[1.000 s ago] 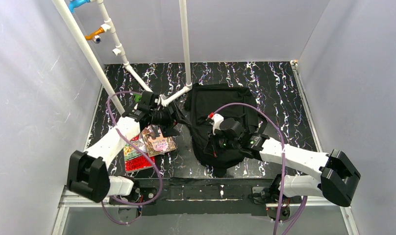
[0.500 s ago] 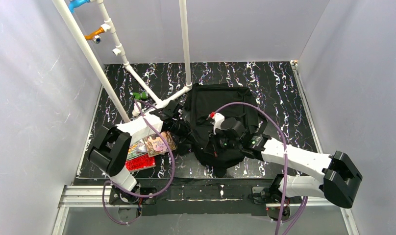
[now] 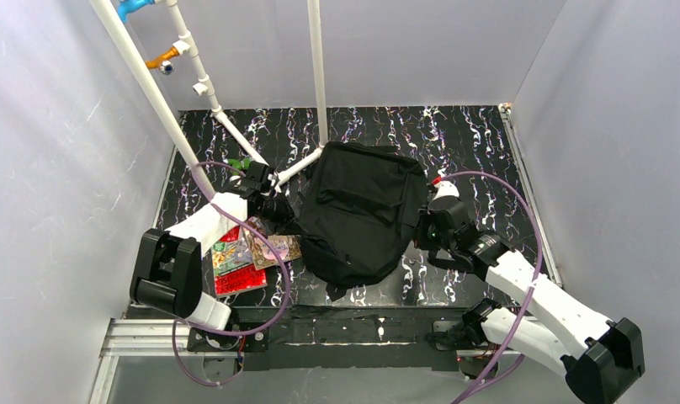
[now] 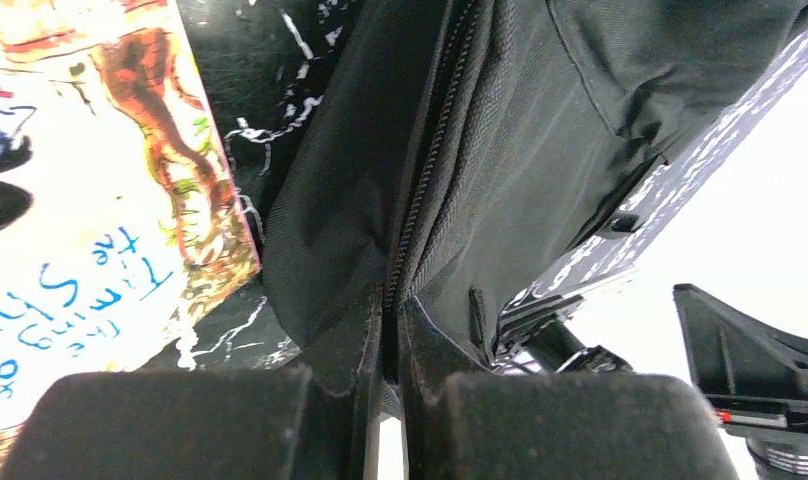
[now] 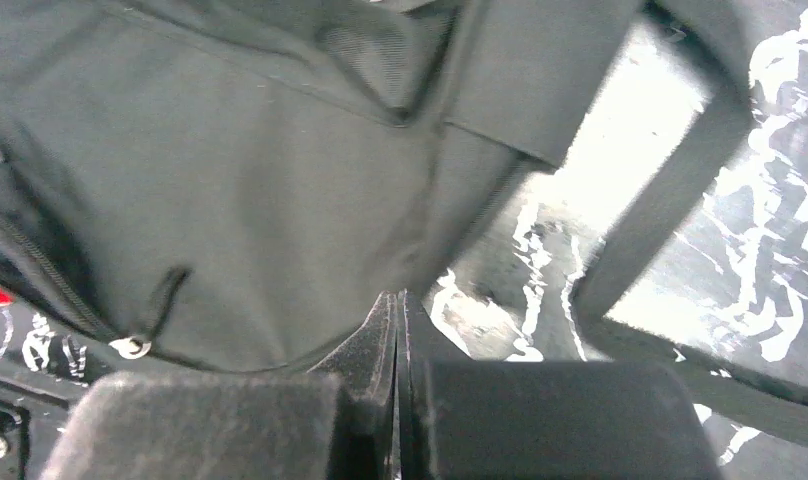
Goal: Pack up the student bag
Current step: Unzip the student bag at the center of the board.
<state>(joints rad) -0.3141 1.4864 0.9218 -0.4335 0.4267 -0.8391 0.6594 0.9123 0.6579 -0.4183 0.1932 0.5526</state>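
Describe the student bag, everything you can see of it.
The student bag is a large black backpack of soft fabric, bulging and lying mid-table. A zipper runs along its left side, closed where visible, and a small pull hangs low on it. A shoulder strap loops off its right side. The left gripper pinches fabric at the zipper. The right gripper is shut on nothing, near its right edge.

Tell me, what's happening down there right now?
Left gripper shut on the student bag, at its zipper seam. Right gripper shut and empty, near its opposite edge. Books lie beside it, unpacked.
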